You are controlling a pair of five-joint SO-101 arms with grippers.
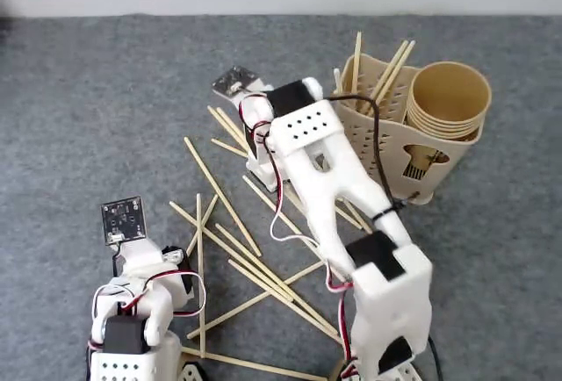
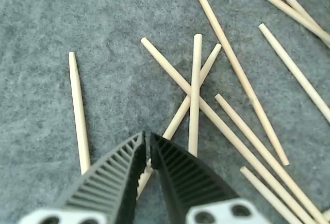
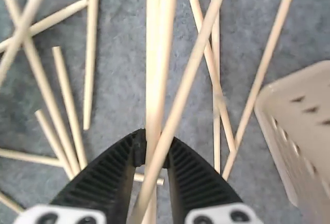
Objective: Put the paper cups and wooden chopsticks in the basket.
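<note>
My right pincer [image 3: 154, 142] is clenched on a small bundle of wooden chopsticks [image 3: 157, 38], just left of the basket [image 1: 395, 140] at the far right. My left pincer [image 2: 148, 140] is pressed shut above the loose chopsticks [image 1: 219, 193], roughly a dozen scattered mid-tabletop [image 1: 79, 91]. One stack of paper cups [image 1: 450, 100] stands in the basket. The far left is open room.

Both arms are white moulded plastic with black servo blocks. The right arm [image 1: 338, 183], beside the beige perforated plastic basket [image 1: 399, 144], bears a plate with two rows of small holes and trails red, white and black wires. The left arm [image 1: 145, 298], farther from the basket, carries a square dark circuit board [image 1: 123, 219]. The left gripper [image 2: 147, 137] and right gripper [image 3: 154, 140] have black ribbed fingers on white bases with dark screw holes.
</note>
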